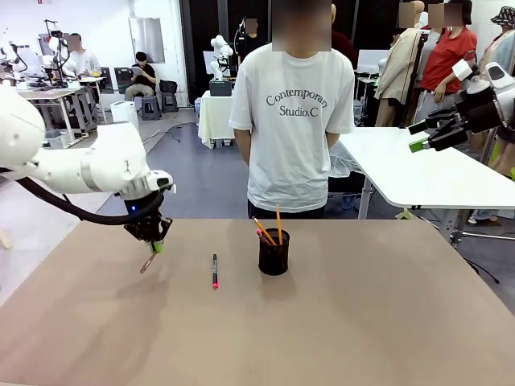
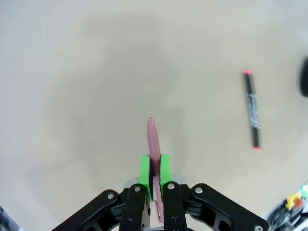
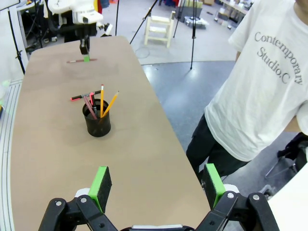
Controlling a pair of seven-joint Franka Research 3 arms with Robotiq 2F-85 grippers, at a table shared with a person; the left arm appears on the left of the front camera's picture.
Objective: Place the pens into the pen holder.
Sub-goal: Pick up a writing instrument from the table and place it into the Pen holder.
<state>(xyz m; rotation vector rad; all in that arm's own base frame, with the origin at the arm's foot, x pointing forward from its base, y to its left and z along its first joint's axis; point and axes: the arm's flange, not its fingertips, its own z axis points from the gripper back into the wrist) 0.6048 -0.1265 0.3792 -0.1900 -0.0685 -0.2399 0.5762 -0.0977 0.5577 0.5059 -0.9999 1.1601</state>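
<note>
Currently the left fingers [image 1: 154, 243] are pinching tightly together on a reddish pen [image 1: 148, 261], low over the counter [image 1: 362, 322]. In the left wrist view the green pads [image 2: 146, 169] are pressing that pen [image 2: 153, 137] from both sides, and its rounded tip is sticking out ahead of them. Whether the tip is touching the counter I cannot tell.

A black pen [image 1: 215, 271] with red-pink ends is lying flat on the counter, apart from these fingers, on their side toward the pen holder [image 1: 273, 256]; the left wrist view is showing it [image 2: 251, 109] well off to one side of the pads. The pen holder is standing upright beyond the black pen, and orange-yellow pencils [image 1: 278, 222] are leaning out over its rim.

The right fingers [image 1: 418, 145] are hanging high above the counter, spread wide and gripping nothing. Seen from their wrist, the pen holder [image 3: 97, 122] is standing well ahead of them, between them and the left fingers [image 3: 85, 52]. A person [image 1: 298, 121] in a white T-shirt is standing at the counter's far edge.
</note>
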